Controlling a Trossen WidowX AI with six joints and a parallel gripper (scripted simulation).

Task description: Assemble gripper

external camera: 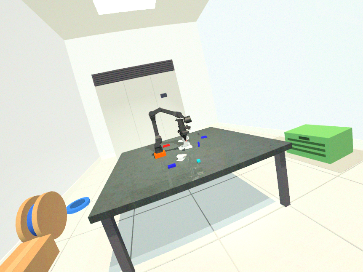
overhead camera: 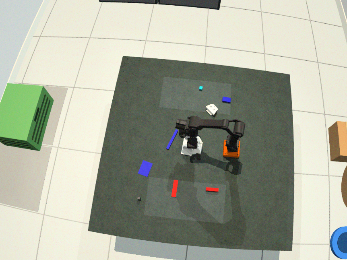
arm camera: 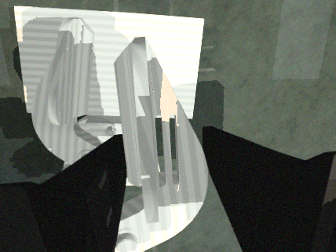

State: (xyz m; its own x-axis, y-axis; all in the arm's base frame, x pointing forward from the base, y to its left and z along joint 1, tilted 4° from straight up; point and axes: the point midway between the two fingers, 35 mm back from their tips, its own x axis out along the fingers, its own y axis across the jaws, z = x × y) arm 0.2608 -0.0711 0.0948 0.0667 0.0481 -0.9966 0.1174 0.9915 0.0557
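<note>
My gripper [overhead camera: 191,147] [external camera: 185,139] [arm camera: 164,140] is shut on a white jaw [arm camera: 189,170], which has a rounded end and two slots. In the wrist view this jaw hangs over the right part of the white gripper base [overhead camera: 186,151] [arm camera: 178,56]. The other white jaw [arm camera: 74,84] is at the base's left part. The held jaw and my fingers hide much of the base, so pins and tooth mesh cannot be made out. The white housing plate [overhead camera: 211,108] [external camera: 181,156] lies apart, behind the arm in the top view.
A long blue bar [overhead camera: 172,139] lies left of the base, with a blue plate [overhead camera: 145,168] beyond. Two red bars [overhead camera: 174,188] [overhead camera: 211,189] lie toward the front. A blue block [overhead camera: 226,99] and cyan cube [overhead camera: 200,88] lie near the housing plate. The orange arm mount [overhead camera: 231,153] stands right.
</note>
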